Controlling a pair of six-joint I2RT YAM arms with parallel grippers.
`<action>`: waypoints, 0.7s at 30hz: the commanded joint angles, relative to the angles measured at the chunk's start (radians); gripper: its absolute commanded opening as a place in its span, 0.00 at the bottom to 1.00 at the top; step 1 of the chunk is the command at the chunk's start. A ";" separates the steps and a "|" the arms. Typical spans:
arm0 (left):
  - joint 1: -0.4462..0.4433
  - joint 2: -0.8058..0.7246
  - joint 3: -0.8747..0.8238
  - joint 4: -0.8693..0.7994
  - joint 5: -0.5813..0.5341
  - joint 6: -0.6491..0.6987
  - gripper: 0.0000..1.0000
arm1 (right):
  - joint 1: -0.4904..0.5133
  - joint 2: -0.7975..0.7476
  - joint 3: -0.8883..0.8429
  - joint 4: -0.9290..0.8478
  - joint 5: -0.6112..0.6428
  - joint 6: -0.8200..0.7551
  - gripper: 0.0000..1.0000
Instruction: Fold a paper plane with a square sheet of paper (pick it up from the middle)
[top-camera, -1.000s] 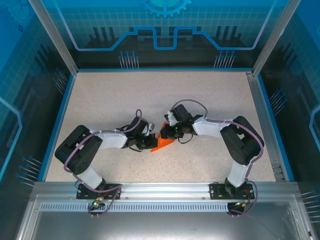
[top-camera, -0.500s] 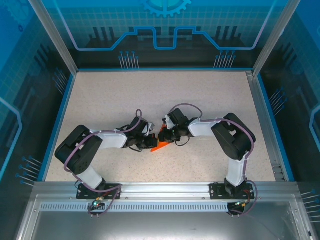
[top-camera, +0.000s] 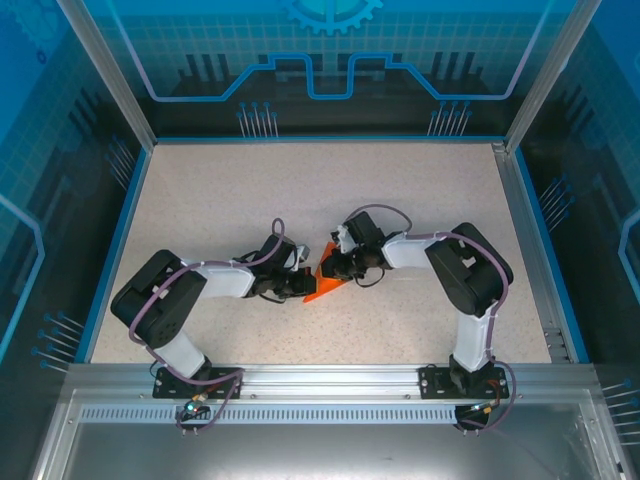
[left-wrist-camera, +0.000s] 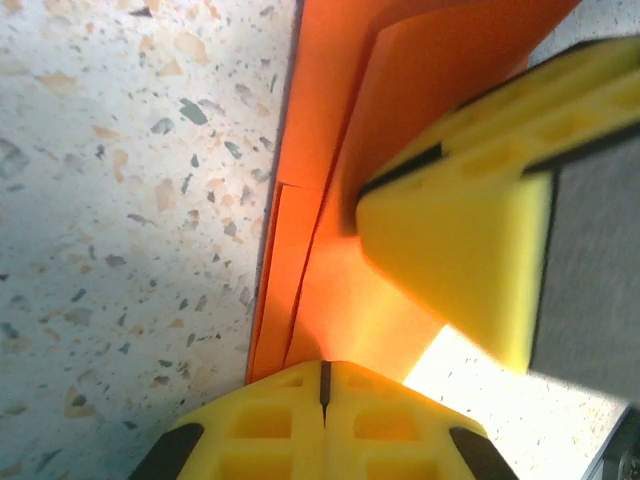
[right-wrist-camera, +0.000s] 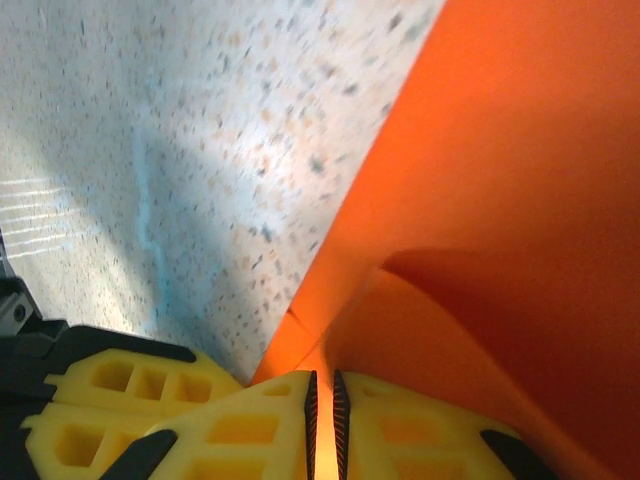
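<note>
A speckled pale tabletop (top-camera: 220, 200) with a blue rim (top-camera: 119, 240) sits inside see-through blue walls (top-camera: 200, 50) printed with line graphics, and a metal rail (top-camera: 330, 378) runs along its near edge where both arm bases are bolted. The two arms bend inward and meet near the middle of the tabletop, each carrying a looping purple cable (top-camera: 276, 232). The orange paper (top-camera: 327, 286) lies between them as a small folded wedge, and from above the two wrists cover part of it, so its full outline cannot be made out. The left fingers (top-camera: 301, 285) reach it from the left side and the right fingers (top-camera: 328, 268) from the right and slightly farther back. In the left wrist view the left fingers (left-wrist-camera: 325, 385) are pressed tight together on the near end of the paper (left-wrist-camera: 330, 120), whose layers rise away from them with stepped creased edges; a yellow finger of the right arm (left-wrist-camera: 460, 250) stands in front of the paper's right part and hides it. In the right wrist view the right fingers (right-wrist-camera: 340, 395) are closed down to a thin slit with orange showing inside it, against a curled flap of the paper (right-wrist-camera: 500, 200), which spreads over the right of that view above the bare tabletop.
</note>
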 joint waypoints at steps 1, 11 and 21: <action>0.003 0.072 -0.074 -0.185 -0.138 0.013 0.00 | -0.078 0.044 0.021 -0.049 0.115 -0.035 0.16; 0.002 0.052 -0.087 -0.187 -0.139 0.021 0.00 | -0.176 0.075 0.071 -0.108 0.122 -0.090 0.17; 0.003 0.044 -0.094 -0.187 -0.139 0.027 0.00 | -0.288 0.113 0.117 -0.115 0.049 -0.131 0.18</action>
